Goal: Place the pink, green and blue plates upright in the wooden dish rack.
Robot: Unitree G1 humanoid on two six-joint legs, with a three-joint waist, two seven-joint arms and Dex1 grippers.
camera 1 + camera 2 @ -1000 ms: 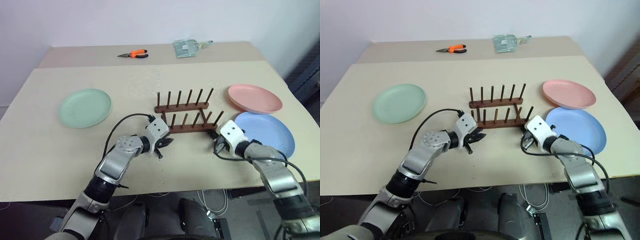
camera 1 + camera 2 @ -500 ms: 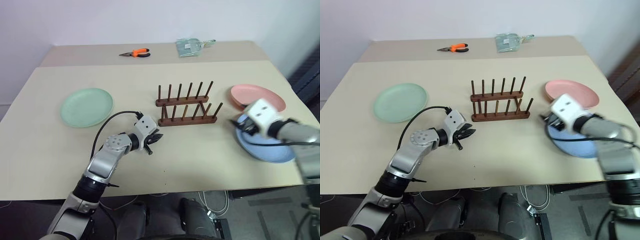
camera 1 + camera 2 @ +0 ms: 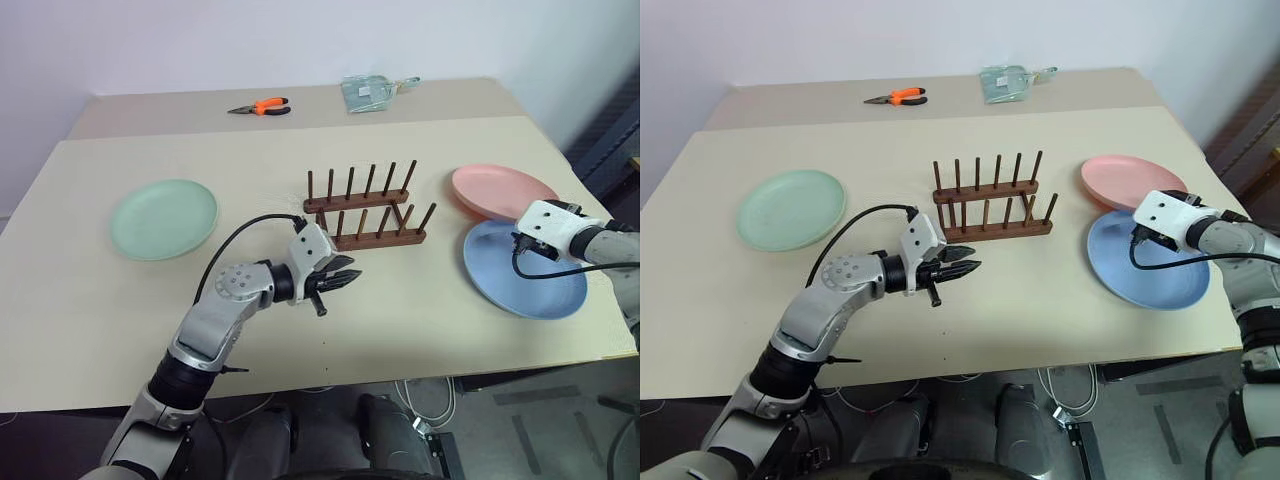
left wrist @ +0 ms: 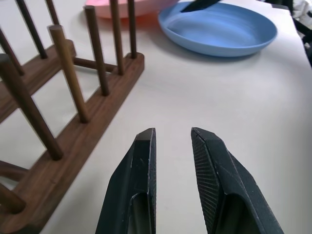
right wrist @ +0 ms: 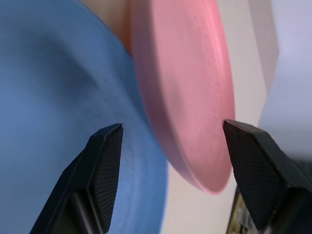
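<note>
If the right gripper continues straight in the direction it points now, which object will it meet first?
Most likely the salmon pink round plate. The right gripper has its two black fingers spread wide, and the near rim of that plate lies between them, ahead. The light blue round plate lies below and beside this line. Depth is unclear.

A pair of pliers with orange handles (image 3: 262, 107) is seen lying flat near the far edge of the beige table (image 3: 150, 300). Further along that same far edge, well apart from the pliers, a pale green packet (image 3: 372, 92) (seemingly clear plastic, its contents not legible) is laid flat. Cables on the floor (image 3: 430, 400) are visible below the table's near edge.
</note>
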